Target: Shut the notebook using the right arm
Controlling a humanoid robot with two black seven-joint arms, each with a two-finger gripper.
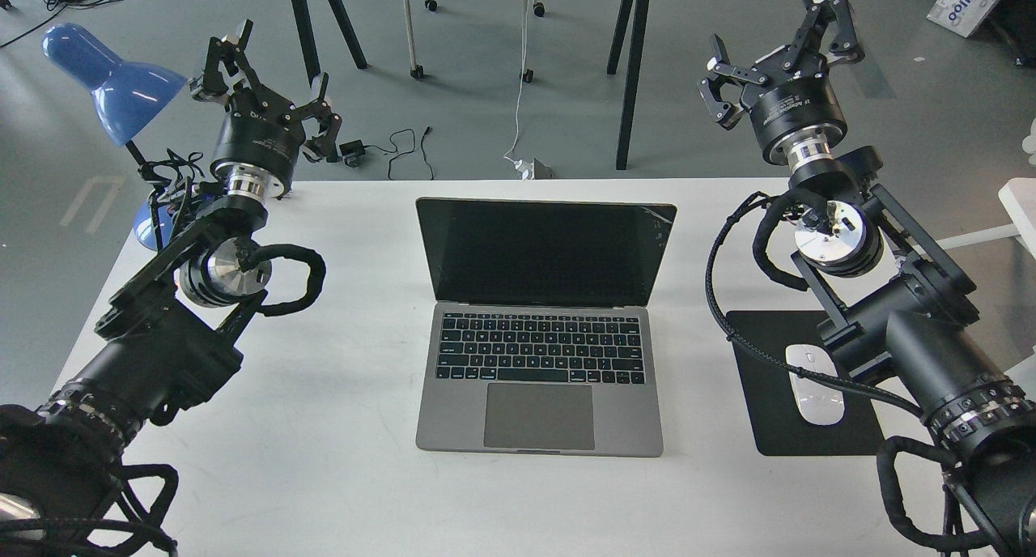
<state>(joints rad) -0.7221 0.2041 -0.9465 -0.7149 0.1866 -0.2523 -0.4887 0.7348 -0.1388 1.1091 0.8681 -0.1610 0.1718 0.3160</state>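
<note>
The notebook stands open at the middle of the desk, screen upright toward the far edge. The right hand, fingers spread apart and empty, hangs past the far right corner, well apart from the lid. The left hand, likewise apart, hangs past the far left corner. Risks, as judged: a push low on the screen could slide the notebook instead of folding it; the right arm's sweep could catch the mouse on its mouse pad.

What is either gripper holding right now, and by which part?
Nothing. The left gripper and right gripper are both open and empty, well apart from the open notebook.
</note>
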